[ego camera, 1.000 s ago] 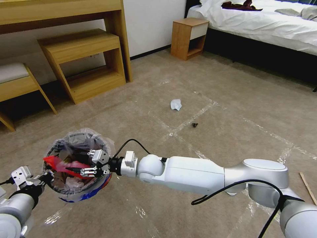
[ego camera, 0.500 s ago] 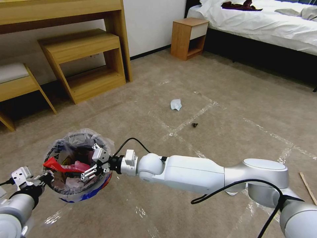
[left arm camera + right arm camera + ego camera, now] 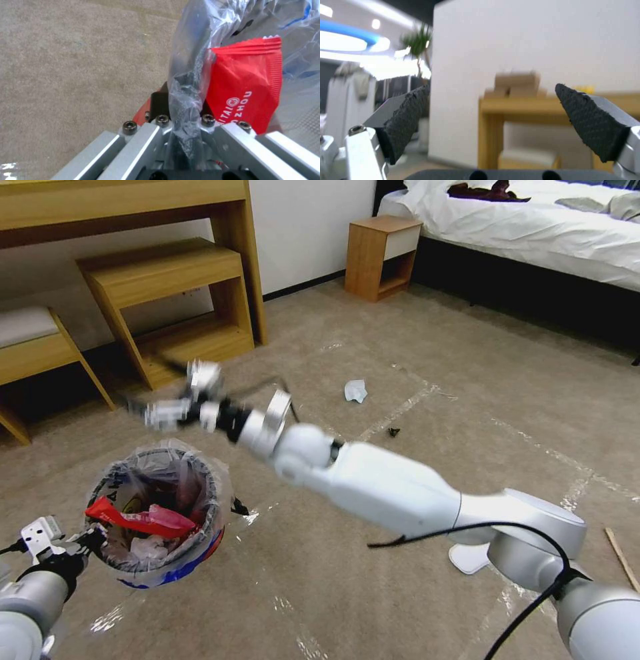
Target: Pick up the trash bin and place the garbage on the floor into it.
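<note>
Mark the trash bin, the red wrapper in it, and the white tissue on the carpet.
trash bin (image 3: 204, 493), head view, on the bagged rim nearest the right arm.
red wrapper (image 3: 143, 520), head view, on its middle, lying across the bin's inside.
white tissue (image 3: 355, 391), head view, on the wad's centre.

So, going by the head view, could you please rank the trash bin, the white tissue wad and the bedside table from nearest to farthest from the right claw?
1. The trash bin, just below the open right claw, held at its rim by the left claw.
2. The white tissue wad, on the carpet to the right.
3. The bedside table, against the far wall beside the bed.
</note>
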